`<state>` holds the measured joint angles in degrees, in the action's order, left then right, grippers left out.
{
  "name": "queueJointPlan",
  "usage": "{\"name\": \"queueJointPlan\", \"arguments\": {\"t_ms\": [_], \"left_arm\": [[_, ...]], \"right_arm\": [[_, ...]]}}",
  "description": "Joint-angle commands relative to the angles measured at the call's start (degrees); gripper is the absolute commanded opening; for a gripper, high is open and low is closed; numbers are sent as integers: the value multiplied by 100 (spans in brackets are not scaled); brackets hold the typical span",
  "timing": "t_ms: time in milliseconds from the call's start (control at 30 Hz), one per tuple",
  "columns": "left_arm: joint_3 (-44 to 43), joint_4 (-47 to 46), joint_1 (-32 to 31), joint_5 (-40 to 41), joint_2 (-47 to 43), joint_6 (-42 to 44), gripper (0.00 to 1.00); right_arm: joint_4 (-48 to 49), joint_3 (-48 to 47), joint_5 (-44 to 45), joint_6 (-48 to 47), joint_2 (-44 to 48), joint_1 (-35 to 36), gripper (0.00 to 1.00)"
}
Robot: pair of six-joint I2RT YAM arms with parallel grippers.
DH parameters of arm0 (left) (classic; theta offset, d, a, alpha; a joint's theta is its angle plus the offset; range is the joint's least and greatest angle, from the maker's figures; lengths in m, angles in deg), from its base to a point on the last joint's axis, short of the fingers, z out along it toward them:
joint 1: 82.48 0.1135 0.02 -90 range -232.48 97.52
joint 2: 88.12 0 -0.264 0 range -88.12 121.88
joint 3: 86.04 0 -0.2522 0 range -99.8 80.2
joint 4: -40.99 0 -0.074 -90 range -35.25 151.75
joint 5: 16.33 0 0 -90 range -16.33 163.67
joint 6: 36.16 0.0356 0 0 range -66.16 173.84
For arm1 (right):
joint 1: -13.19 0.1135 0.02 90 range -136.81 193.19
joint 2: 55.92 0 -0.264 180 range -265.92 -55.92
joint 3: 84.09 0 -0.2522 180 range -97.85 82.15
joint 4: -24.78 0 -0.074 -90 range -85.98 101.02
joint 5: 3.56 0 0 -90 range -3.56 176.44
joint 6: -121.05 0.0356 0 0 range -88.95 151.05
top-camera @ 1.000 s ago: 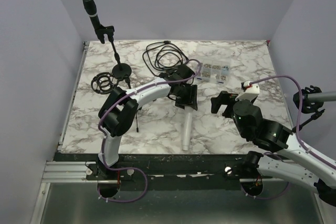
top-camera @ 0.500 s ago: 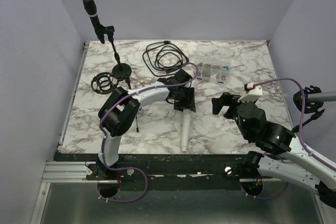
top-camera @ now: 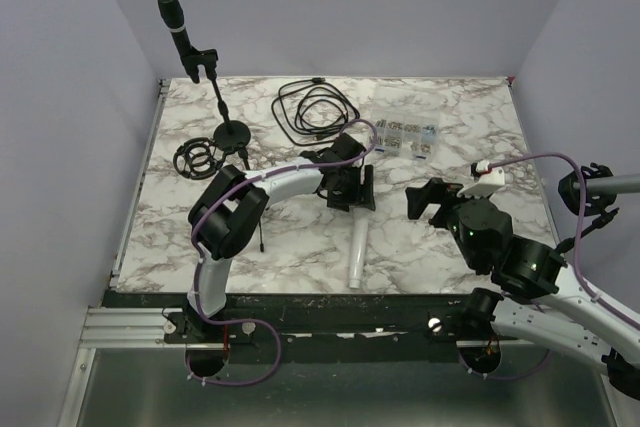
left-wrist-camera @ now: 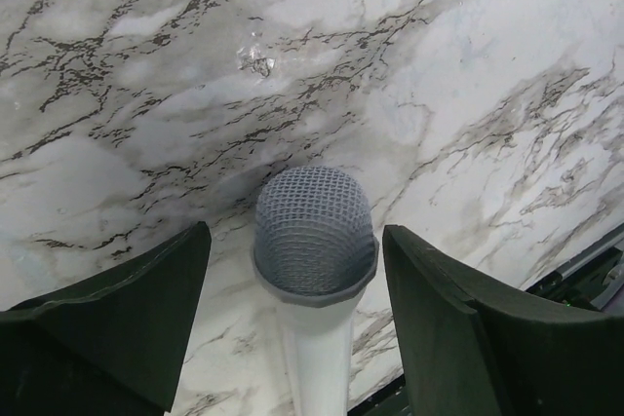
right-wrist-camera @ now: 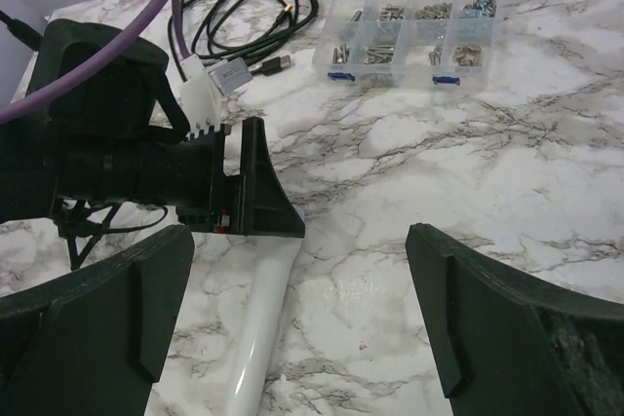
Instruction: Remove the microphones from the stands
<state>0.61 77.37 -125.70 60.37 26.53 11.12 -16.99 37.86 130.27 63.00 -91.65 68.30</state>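
Lying flat on the marble surface (top-camera: 470,117), the white microphone (top-camera: 356,247) has its grey mesh head (left-wrist-camera: 314,231) right between the left jaws. Its white body runs from there toward the near edge. The left wrist view shows the two black fingers (left-wrist-camera: 107,328) either side of the head, with a strip of marble visible on each side. So the left jaws stand partly open around the head, straddling it without touching it, and they hold nothing.

The right jaws are spread wide and hold nothing. They hang over the right half of the surface, well apart from the microphone and aimed toward it. In the right wrist view the microphone's white body (right-wrist-camera: 258,338) comes out from under the left gripper's black fingertips.

The top view hides the mesh head under the left arm (top-camera: 290,177); only the left wrist camera shows the head and the gaps beside it. Only the top view shows the back-left corner, where a black microphone (top-camera: 173,19) sits tilted in the clip of a desk stand (top-camera: 228,127), with a black shock mount (top-camera: 195,159) just beside the stand's round base. A coiled black cable (top-camera: 315,107) and a clear compartment box of small parts (top-camera: 405,137) lie farther back, and both also appear in the right wrist view.
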Motion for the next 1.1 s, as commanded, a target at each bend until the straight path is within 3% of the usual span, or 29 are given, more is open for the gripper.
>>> {"name": "queueJointPlan", "arguments": {"t_ms": [0,300,400,733,933,1067], "left_arm": [[131,-96,7,319,-53,137,75],[-282,340,4,336,-676,423,86],[-448,432,7,90,-1090,563,98],[-918,1034,106,-279,-2797,1171,98],[-932,1639,293,446,-4226,1909,99],[-853,1924,362,1245,-5231,2426,99]], "right_arm": [[104,114,14,6,-18,0,100],[127,158,-140,-14,-167,4,100],[198,173,-262,-43,-254,2,100],[849,237,-870,-90,-863,0,100],[1798,243,-1393,-206,-1583,-3,100],[2729,44,-2249,-313,-2433,-18,100]]}}
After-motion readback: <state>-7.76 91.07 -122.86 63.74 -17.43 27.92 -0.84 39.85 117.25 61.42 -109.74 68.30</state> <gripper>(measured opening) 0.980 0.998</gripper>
